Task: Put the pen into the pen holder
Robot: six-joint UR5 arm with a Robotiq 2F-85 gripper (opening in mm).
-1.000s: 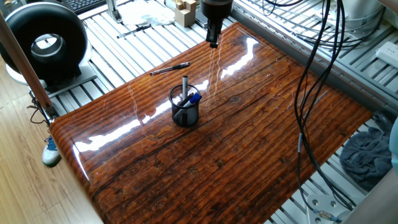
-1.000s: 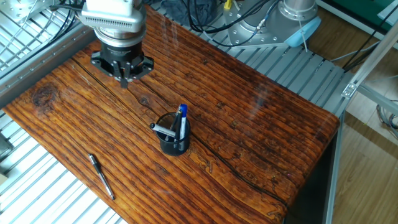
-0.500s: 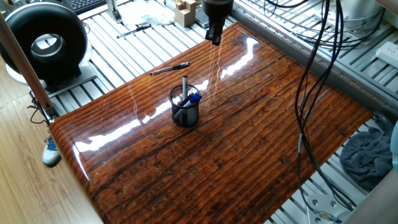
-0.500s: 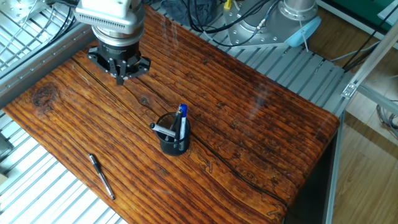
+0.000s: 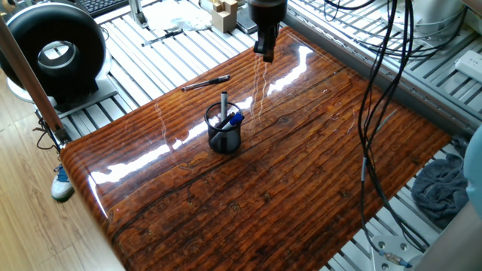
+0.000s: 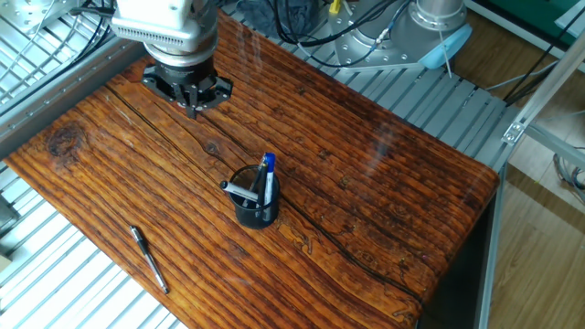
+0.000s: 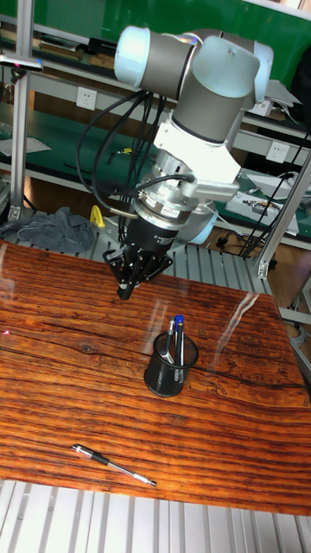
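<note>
The pen [image 5: 205, 83] [image 6: 149, 260] [image 7: 112, 464] lies flat near the table's edge, slim and dark with a lighter tip. The pen holder [image 5: 224, 129] [image 6: 255, 196] [image 7: 171, 354], a black mesh cup, stands mid-table with a grey pen and a blue-capped pen in it. My gripper [image 5: 265, 54] [image 6: 192, 108] [image 7: 125, 289] hangs well above the wood toward the far side. It points down, its fingers are shut together with nothing between them, and it stands well away from both the pen and the cup.
The wooden table [image 5: 301, 173] sits on a slatted metal bench. A round black device [image 5: 53, 49] stands off the table's left. Wooden blocks [image 5: 224, 13] and small tools lie behind it. Cables [image 5: 376, 90] hang over the right side, above a grey cloth [image 5: 448, 188].
The gripper has shifted a little sideways over the far part of the table, slightly farther from the lying pen. Pen and holder have not moved.
</note>
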